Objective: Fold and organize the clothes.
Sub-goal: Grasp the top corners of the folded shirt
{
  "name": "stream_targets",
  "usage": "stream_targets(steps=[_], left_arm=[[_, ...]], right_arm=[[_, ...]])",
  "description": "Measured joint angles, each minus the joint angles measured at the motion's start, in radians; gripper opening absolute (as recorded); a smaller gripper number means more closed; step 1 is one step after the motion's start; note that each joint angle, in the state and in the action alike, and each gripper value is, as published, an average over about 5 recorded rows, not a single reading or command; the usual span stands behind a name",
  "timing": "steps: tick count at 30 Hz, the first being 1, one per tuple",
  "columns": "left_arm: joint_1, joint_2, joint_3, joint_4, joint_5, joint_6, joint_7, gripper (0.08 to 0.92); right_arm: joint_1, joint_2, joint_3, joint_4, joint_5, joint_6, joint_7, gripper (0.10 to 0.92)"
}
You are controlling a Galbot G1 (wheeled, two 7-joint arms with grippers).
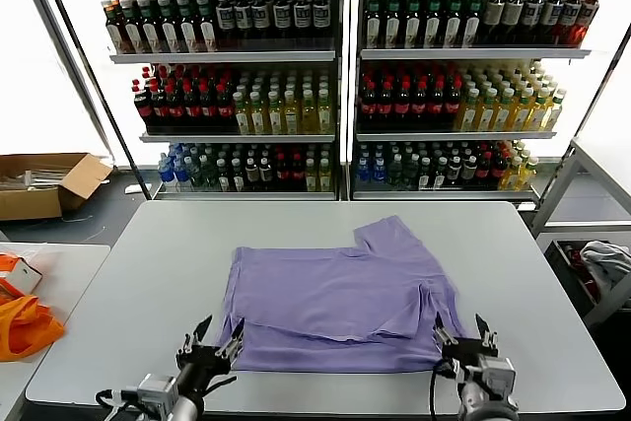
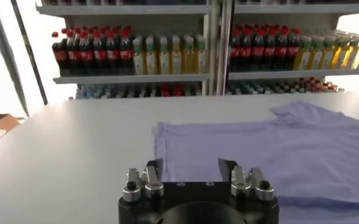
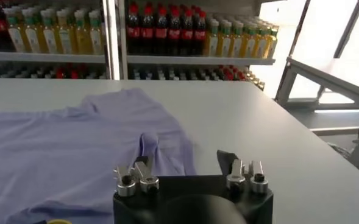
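A lavender T-shirt (image 1: 335,298) lies flat and plain side up in the middle of the grey table (image 1: 148,263). Its near part is doubled over, and one sleeve (image 1: 392,239) points toward the far right. My left gripper (image 1: 218,334) hovers open at the shirt's near left corner with nothing between its fingers. In the left wrist view the shirt (image 2: 277,146) spreads out just beyond the open left gripper (image 2: 191,165). My right gripper (image 1: 460,330) stands open at the near right corner. In the right wrist view a bunched fold of the shirt (image 3: 63,140) lies beside the empty right gripper (image 3: 184,159).
Shelves of bottled drinks (image 1: 335,76) stand behind the table. An orange bag (image 1: 25,327) lies on a lower table at the left, with a cardboard box (image 1: 39,184) on the floor beyond. A metal rack with cloth (image 1: 601,263) stands at the right.
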Motion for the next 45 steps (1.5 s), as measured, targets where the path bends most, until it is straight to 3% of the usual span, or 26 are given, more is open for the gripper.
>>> stream_targets(steps=[5, 12, 24, 34, 45], left_arm=[[-0.127, 0.063, 0.023, 0.093, -0.033, -0.002, 0.043, 0.814], [-0.347, 0.129, 0.103, 0.281, -0.073, -0.002, 0.082, 0.822], [-0.677, 0.123, 0.246, 0.637, -0.118, -0.002, 0.140, 0.823], [-0.790, 0.111, 0.278, 0.783, -0.147, 0.003, 0.146, 0.823], [-0.813, 0.094, 0.273, 0.809, -0.190, 0.024, 0.136, 0.823]], right_arm=[[0.154, -0.042, -0.037, -0.101, 0.047, -0.007, -0.086, 0.822], [0.392, -0.113, -0.124, -0.288, 0.099, -0.016, -0.201, 0.823], [0.742, -0.119, -0.303, -0.650, 0.127, 0.015, -0.345, 0.823], [0.919, -0.073, -0.353, -0.897, 0.097, 0.037, -0.435, 0.823], [0.974, -0.017, -0.352, -1.031, 0.055, 0.040, -0.460, 0.823]])
